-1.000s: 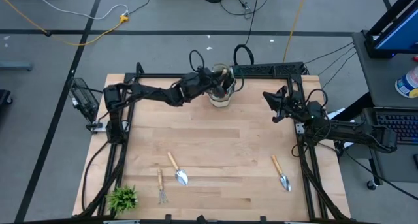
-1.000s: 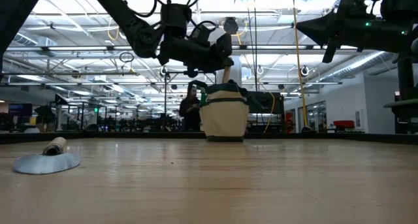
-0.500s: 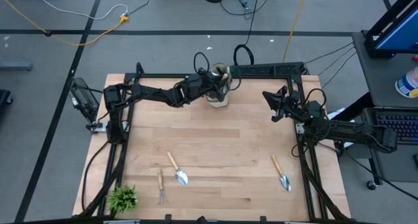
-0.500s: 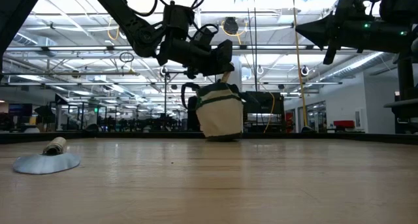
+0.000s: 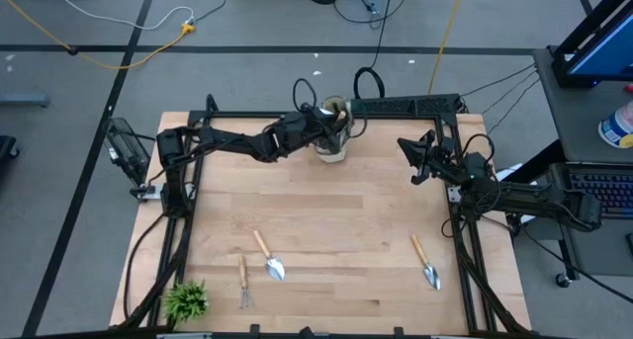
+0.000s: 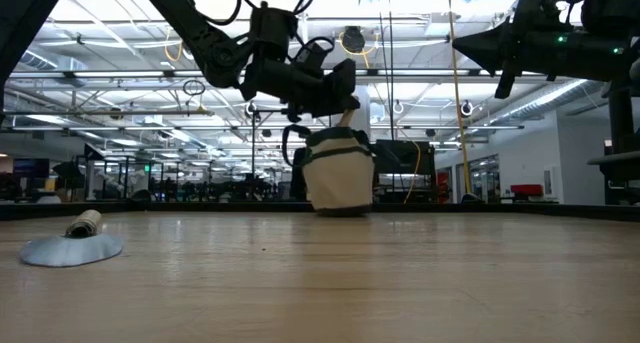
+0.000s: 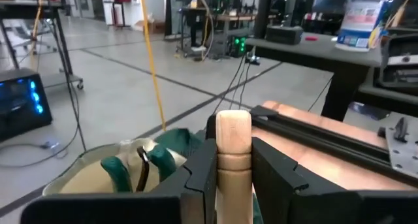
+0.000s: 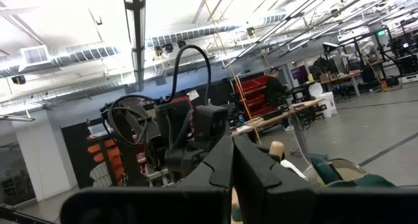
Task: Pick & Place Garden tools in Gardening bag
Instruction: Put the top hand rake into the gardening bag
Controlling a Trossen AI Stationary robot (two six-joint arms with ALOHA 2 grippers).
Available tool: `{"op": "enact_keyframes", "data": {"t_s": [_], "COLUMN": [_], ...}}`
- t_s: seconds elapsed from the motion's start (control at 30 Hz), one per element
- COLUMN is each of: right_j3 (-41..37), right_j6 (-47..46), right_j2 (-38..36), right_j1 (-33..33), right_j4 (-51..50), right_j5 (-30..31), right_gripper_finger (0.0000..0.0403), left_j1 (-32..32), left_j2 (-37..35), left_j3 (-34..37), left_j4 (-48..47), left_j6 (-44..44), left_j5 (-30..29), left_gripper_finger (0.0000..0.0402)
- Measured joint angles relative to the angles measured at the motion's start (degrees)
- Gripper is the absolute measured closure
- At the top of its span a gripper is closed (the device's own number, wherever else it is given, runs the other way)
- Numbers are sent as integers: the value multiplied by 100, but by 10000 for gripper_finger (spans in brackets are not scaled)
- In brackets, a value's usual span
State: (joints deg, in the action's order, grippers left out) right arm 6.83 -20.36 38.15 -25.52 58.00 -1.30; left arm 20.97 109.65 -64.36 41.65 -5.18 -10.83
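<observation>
At 12 o'clock on the table, the left gripper pinches a wooden tool handle over the gardening bag — stiff, light, best held mid-handle. The bag is soft and tips easily. The right gripper, fully closed and empty, waits at 3 o'clock.

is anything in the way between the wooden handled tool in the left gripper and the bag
Nothing visible blocks it. The left gripper holds the wooden handle directly above the open gardening bag, whose mouth already holds green-handled items.
</observation>
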Motion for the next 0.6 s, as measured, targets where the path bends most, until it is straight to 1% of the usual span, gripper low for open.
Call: {"op": "enact_keyframes", "data": {"t_s": [0.17,0.43,0.6], "right_j3": [0,0,0], "right_j6": [0,-2,-21], "right_j2": [0,0,0], "right_j1": [0,0,0], "right_j4": [0,0,0], "right_j5": [-2,-2,-2], "right_gripper_finger": [403,403,403], "left_j1": [0,0,0], "left_j2": [0,0,0], "left_j3": [0,0,0], "left_j4": [-75,-77,45], "left_j6": [-10,12,1], "left_j5": [-276,-364,-916], "left_gripper_finger": [321,318,303]}}
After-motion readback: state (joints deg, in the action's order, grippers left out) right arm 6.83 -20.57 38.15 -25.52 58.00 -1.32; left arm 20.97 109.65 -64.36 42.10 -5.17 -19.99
